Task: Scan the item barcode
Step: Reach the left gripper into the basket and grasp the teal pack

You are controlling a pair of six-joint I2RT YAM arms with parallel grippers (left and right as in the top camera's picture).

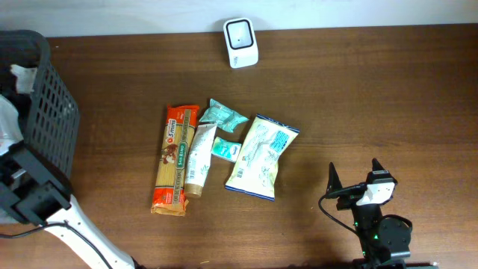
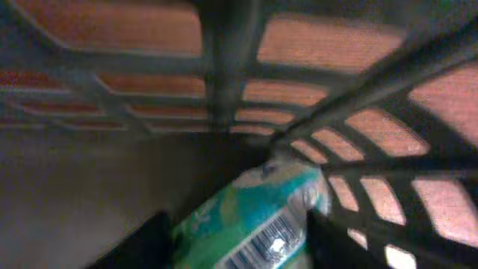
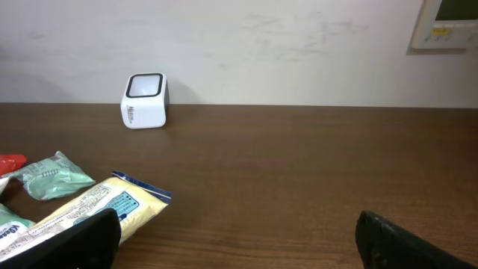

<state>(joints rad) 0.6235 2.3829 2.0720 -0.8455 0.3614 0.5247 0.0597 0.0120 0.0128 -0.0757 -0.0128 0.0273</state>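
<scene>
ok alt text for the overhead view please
A brown wooden table holds a cluster of groceries at its middle: an orange pasta packet, a white tube, two teal packets and a white-and-blue bag. A white scanner sits at the far edge, a black mesh basket at the left, and the right gripper is open at lower right.

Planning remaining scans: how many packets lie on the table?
5, clustered mid-table: long orange pack, white tube, teal pouch, small teal sachet, white-blue bag. Black basket may hide more.
</scene>
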